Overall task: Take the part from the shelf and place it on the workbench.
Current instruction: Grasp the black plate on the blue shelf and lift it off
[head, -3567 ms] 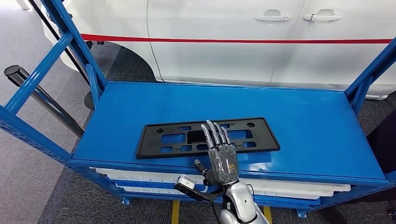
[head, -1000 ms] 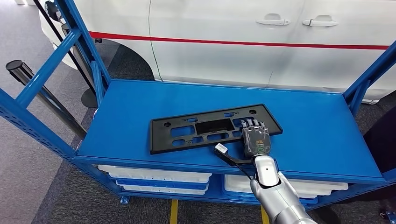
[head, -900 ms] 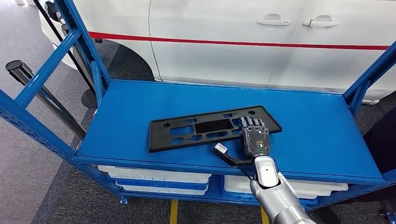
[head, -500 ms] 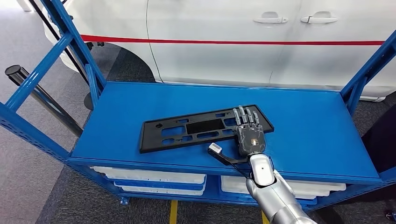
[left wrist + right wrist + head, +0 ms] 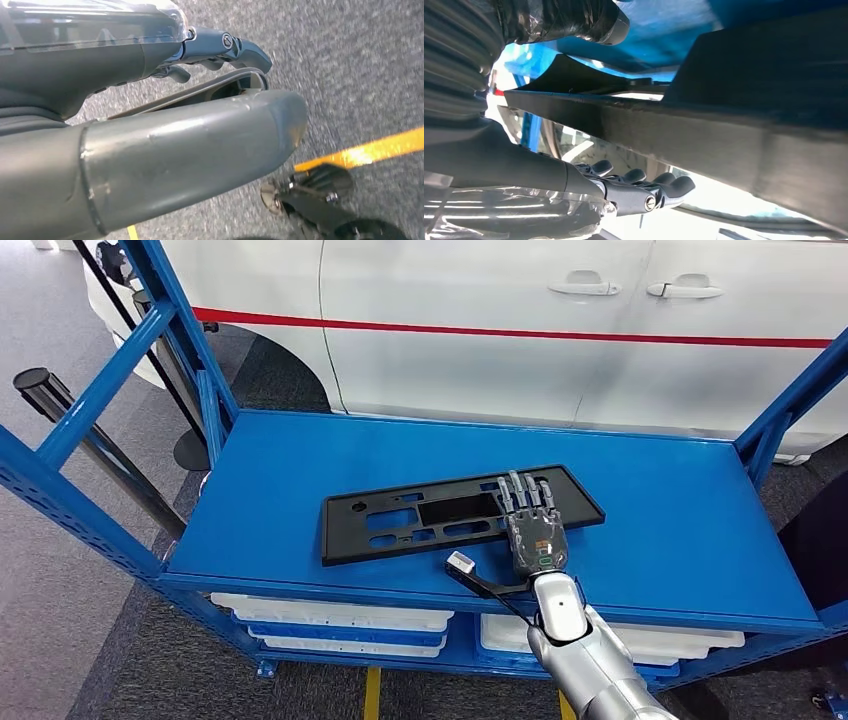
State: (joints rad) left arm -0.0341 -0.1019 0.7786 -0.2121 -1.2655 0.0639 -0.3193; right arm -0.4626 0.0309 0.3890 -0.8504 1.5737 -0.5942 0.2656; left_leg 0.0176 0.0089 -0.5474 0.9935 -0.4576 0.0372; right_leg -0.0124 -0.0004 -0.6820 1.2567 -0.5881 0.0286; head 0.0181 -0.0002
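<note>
The part is a flat black plastic plate (image 5: 420, 520) with several cut-outs, lying on the blue shelf top (image 5: 680, 520). My right hand (image 5: 535, 535) is over the plate's right end, its fingers stretched out flat across it. In the right wrist view the plate's edge (image 5: 724, 145) runs between the thumb (image 5: 599, 20) and the fingers (image 5: 644, 187), with a gap on both sides. My left hand (image 5: 150, 140) hangs over grey floor and holds nothing.
A white car with a red stripe (image 5: 500, 300) stands right behind the shelf. Blue slanted uprights (image 5: 110, 370) frame both ends. White trays (image 5: 330, 618) sit on the level below. A black pole (image 5: 90, 440) leans at the left.
The plate has swung so its right end lies farther back, and my right hand has moved from its middle to that end. In the last second the fingers have straightened over it.
</note>
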